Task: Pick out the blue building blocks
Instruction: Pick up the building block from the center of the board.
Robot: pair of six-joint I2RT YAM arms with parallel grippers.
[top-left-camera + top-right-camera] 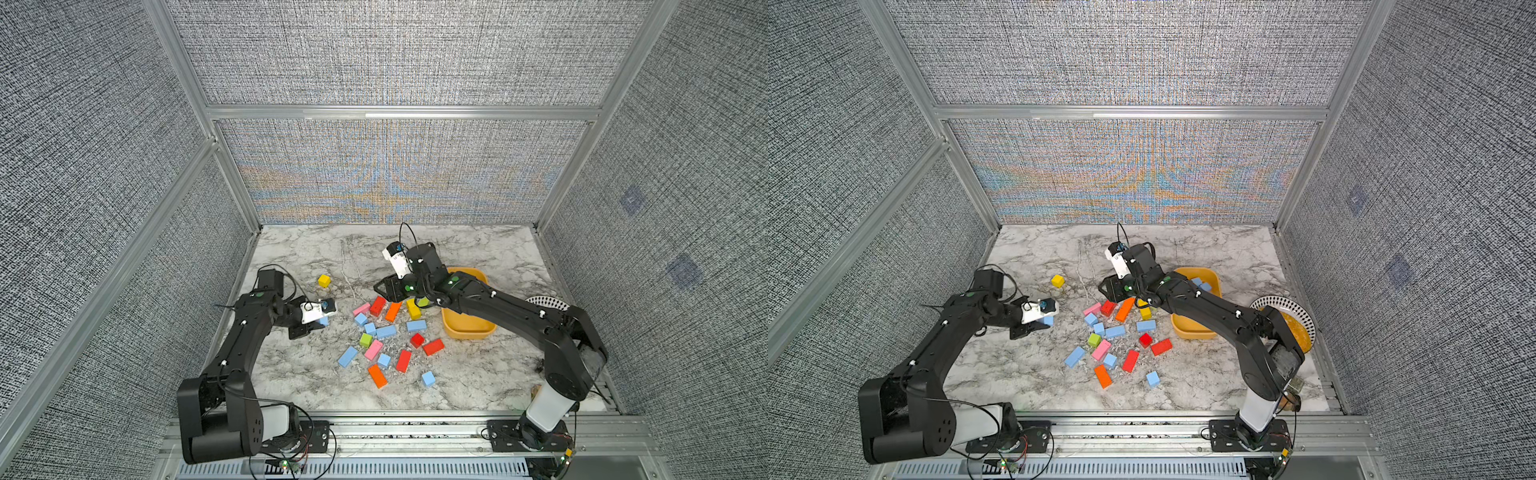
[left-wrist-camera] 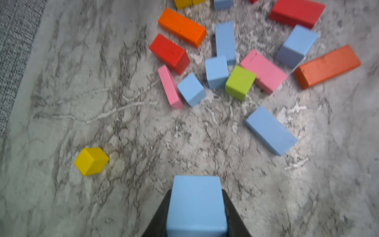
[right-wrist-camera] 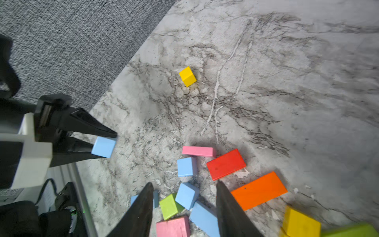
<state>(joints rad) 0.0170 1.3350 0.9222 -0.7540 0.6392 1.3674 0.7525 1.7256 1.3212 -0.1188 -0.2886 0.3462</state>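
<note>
Left gripper (image 2: 196,191) pinches one small matte sky-blue cube (image 2: 196,207) between its black fingertips, jaws pressed on two opposite faces. It sits at the left side of the grey-white marble-pattern tabletop (image 1: 478,386), left of the block pile. The right wrist view shows the same cube (image 3: 103,146) at the very tips. Right gripper (image 3: 184,183) is spread, nothing between the jaws, hovering over the far edge of the pile.

The other light sky-blue building blocks (image 1: 386,331) lie loose mid-table: plain, matte, flat-faced, some cubes, some oblong bricks, seven visible in a top view. They are mixed with red blocks (image 1: 377,306), orange blocks (image 1: 392,311), pink blocks (image 1: 373,350) and a lime-green cube (image 1: 365,340). One blue oblong (image 1: 347,356) lies apart at the near left, and one blue single cube (image 1: 428,378) lies apart at the near right. A few more blue ones (image 1: 1200,284) are in the yellow plastic bin (image 1: 1190,330) right of the pile. A lone yellow cube (image 1: 324,281) sits far left of the pile.
</note>
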